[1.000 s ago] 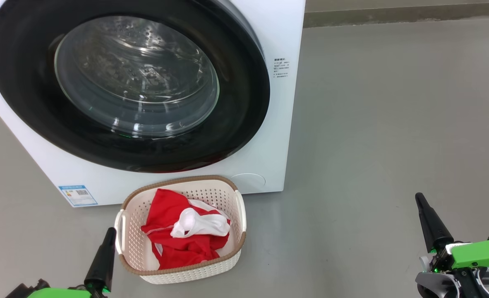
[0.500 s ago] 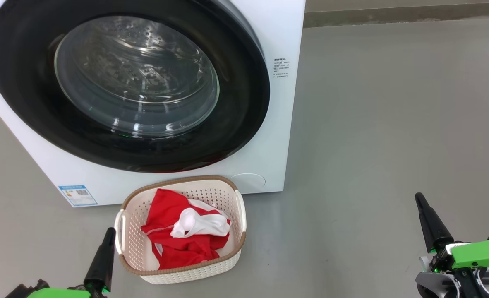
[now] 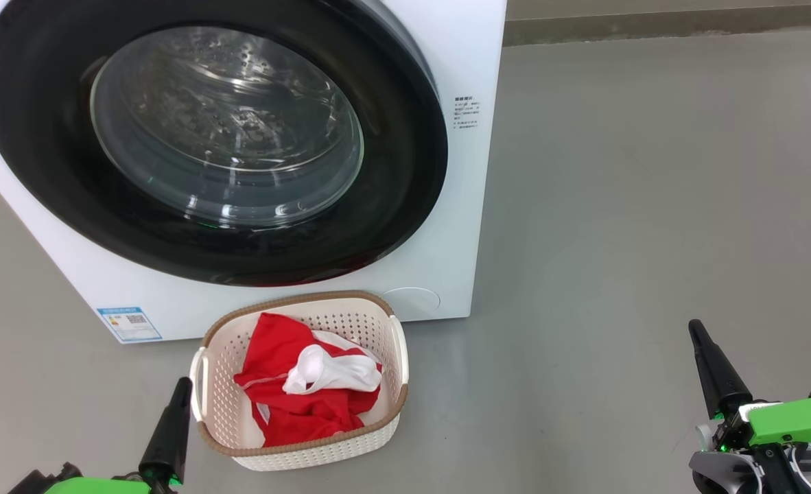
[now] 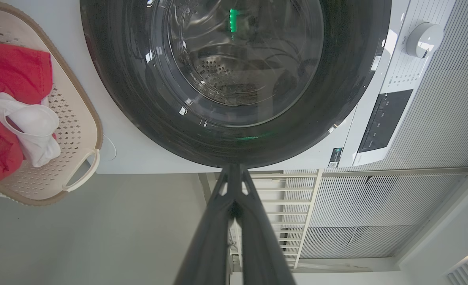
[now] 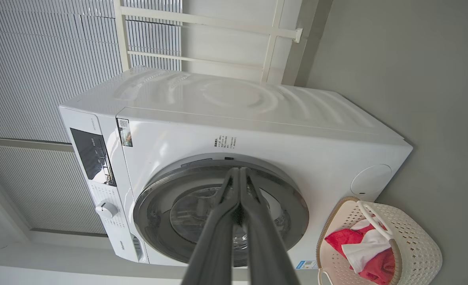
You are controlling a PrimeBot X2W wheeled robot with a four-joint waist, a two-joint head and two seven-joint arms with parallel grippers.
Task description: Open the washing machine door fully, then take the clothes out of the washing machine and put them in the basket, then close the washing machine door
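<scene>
The washing machine (image 3: 460,178) (image 5: 257,118) stands white and boxy at the upper left of the head view. The washing machine door (image 3: 392,226) (image 4: 139,111) (image 5: 155,202) lies flush against its front, black rim around a glass bowl. In front of it stands the basket (image 3: 398,343) (image 4: 83,118) (image 5: 416,237) with the red and white clothes (image 3: 302,391) (image 4: 8,71) (image 5: 360,245) piled inside. My left gripper (image 3: 182,384) (image 4: 234,168) is shut and empty just left of the basket. Far to the right over the floor, my right gripper (image 3: 695,328) (image 5: 240,171) is shut and empty.
Grey floor (image 3: 652,206) spreads to the right of the machine. A white slatted wall (image 5: 40,59) and a pale rack (image 5: 273,39) stand behind it. The machine's control panel and dial (image 4: 424,37) sit on its upper front.
</scene>
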